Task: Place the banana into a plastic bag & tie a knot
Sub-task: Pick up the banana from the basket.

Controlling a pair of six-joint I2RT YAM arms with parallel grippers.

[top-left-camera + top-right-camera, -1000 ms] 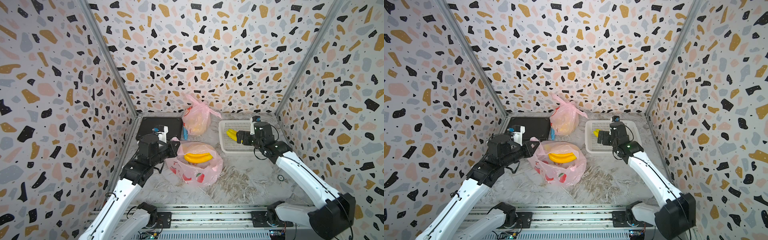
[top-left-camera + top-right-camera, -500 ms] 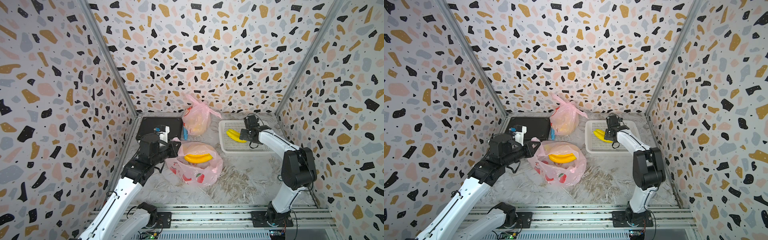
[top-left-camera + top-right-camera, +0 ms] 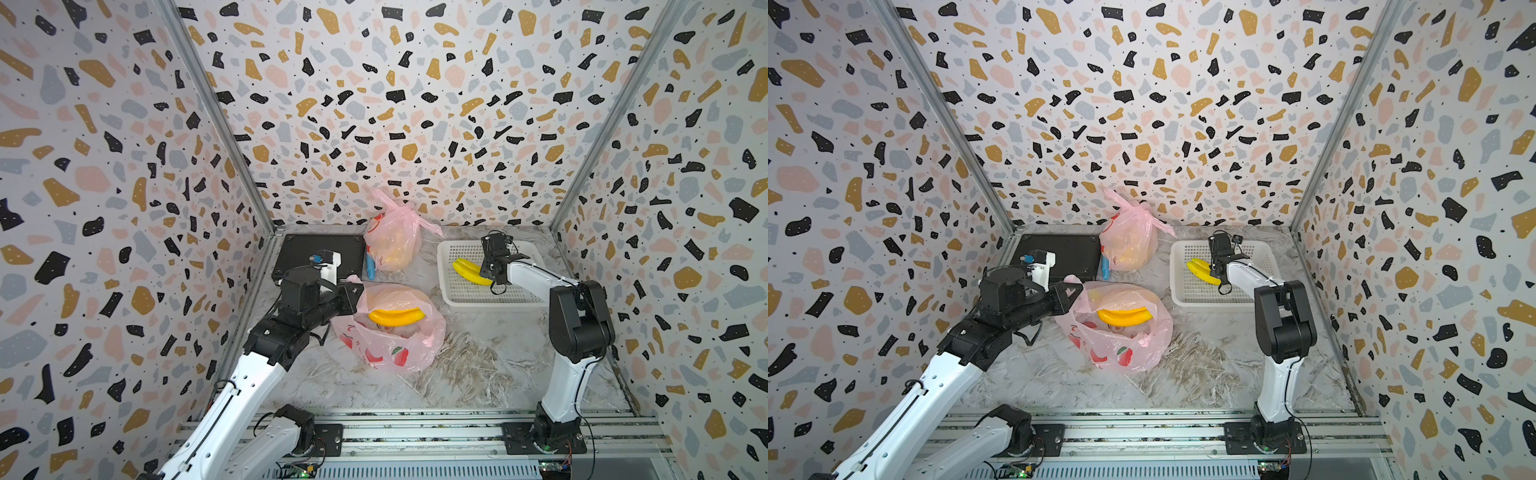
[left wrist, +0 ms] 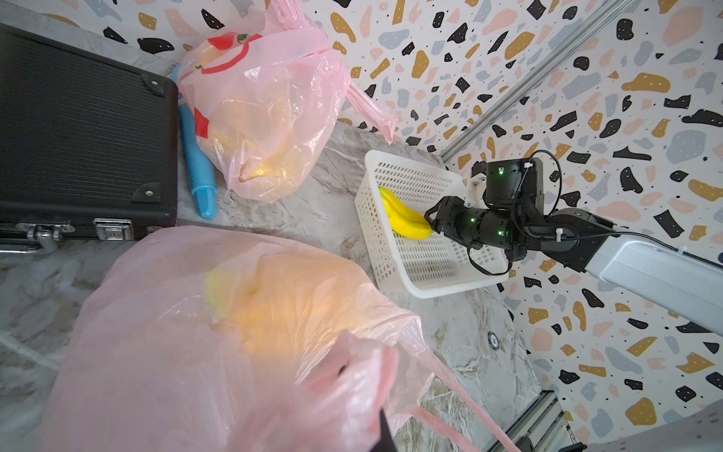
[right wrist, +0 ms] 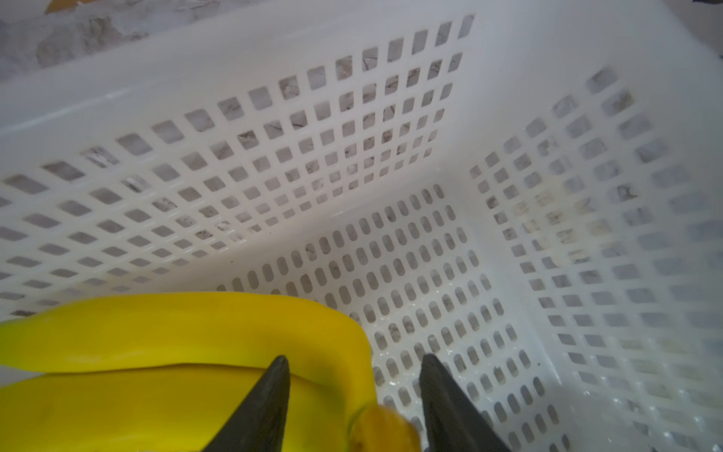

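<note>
Right wrist view: right gripper (image 5: 353, 357), jaws half open, straddles the stem of the banana (image 5: 176, 336) in the basket (image 5: 391, 117) to grasp it, while left gripper (image 3: 354, 292) pinches the plastic bag (image 3: 390, 347), holding its mouth up.

Left arm (image 3: 249, 382) stretched low and forward from the rail, left gripper (image 3: 353, 293) clamped tight on the plastic bag (image 3: 399, 336) rim, right arm (image 3: 577, 324) folded upright at the elbow, forearm reaching forward and down, right gripper (image 5: 354, 370) jaws parted astride the banana (image 5: 176, 332) stem end.
</note>
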